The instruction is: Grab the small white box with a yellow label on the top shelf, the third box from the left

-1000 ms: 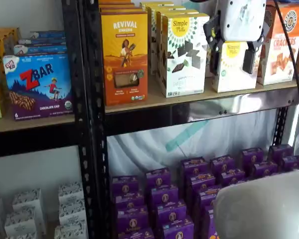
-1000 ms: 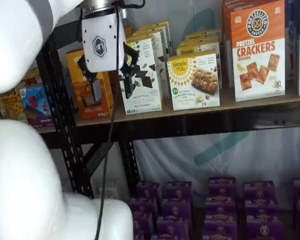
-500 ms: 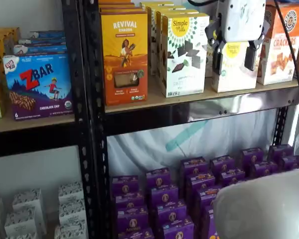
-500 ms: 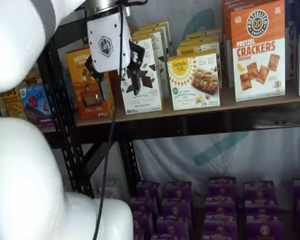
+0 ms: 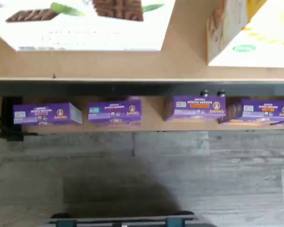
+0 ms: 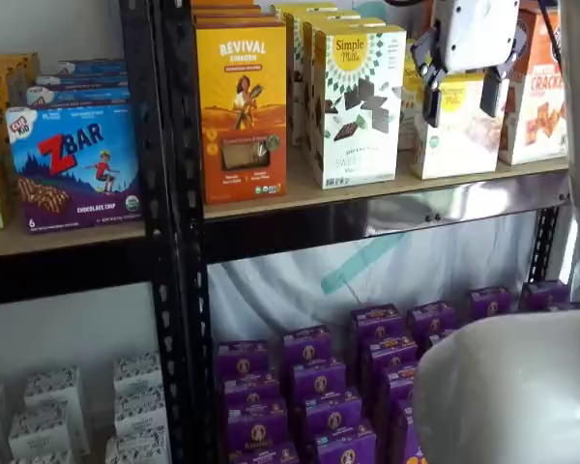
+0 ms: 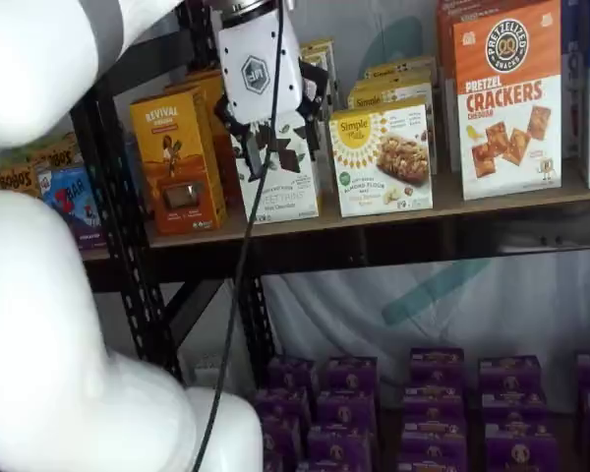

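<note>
Simple Mills small white box (image 7: 381, 159) stands at the top shelf (image 7: 374, 218) front edge, clear board either side, partly hidden in a shelf view behind the gripper (image 6: 461, 94), whose spread black fingers (image 6: 490, 93) hang empty before it.

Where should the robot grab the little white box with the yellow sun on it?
Probably by its two narrow sides, coming straight in from the front. The small white box stands upright at the edge of the top shelf, with a gap showing on both sides for the jaws. More boxes stand behind it.
</note>
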Controlling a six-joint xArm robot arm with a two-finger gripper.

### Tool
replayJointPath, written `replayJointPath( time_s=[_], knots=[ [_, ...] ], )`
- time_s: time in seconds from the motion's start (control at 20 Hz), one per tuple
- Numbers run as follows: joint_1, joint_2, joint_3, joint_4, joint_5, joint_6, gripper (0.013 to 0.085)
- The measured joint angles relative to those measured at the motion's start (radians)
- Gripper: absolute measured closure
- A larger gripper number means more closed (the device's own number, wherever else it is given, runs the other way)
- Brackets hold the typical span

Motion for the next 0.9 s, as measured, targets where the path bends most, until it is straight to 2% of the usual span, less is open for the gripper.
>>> replayJointPath(
  time_s=[0.45,0.9],
  knots=[
    [-0.100,0.105,-0.061,0.018,-0.098,-0.093,0.0130],
    [-0.153,0.171,-0.122,0.046,-0.128,-0.141,0.0130]
  ],
)
